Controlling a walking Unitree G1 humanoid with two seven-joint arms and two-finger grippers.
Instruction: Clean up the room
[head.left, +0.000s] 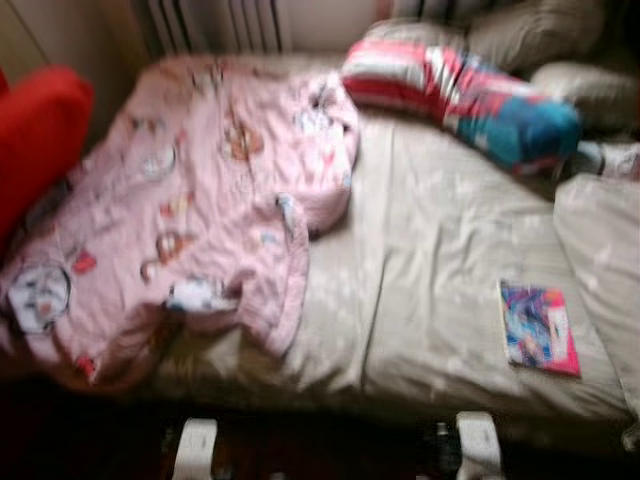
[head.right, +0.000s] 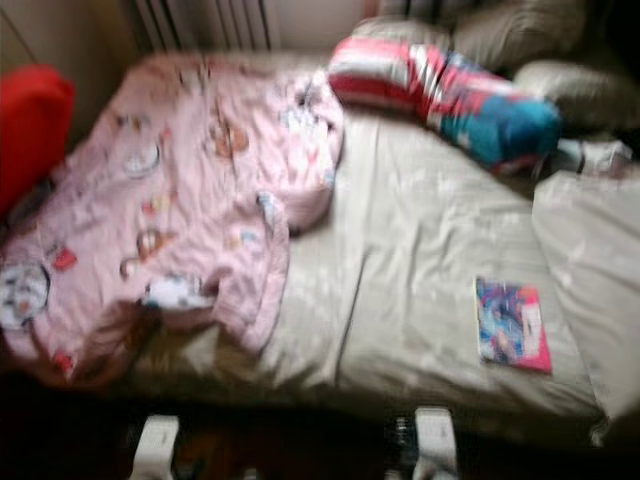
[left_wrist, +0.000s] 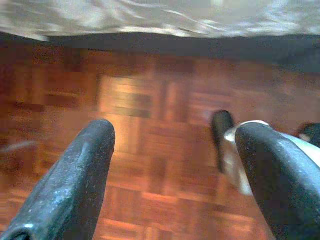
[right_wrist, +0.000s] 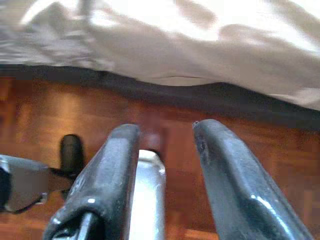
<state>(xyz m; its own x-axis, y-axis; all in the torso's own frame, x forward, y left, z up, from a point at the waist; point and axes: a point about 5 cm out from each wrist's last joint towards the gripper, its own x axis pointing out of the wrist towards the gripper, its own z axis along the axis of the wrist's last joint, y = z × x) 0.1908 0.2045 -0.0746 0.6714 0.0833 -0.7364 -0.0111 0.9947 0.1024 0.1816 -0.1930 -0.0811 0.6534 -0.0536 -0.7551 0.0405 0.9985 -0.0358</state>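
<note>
A bed with a beige sheet stands before me. A crumpled pink patterned blanket covers its left half. A colourful book lies flat near the front right edge. A striped red, white and blue pillow lies at the far end. My left gripper hangs open over the parquet floor, nothing between its fingers. My right gripper also hangs open beside the bed's edge, holding nothing.
Beige pillows are piled along the bed's right side and far corner. A red cushion or chair stands at the left. A striped curtain is behind the bed. My two grippers show at the bed's front edge.
</note>
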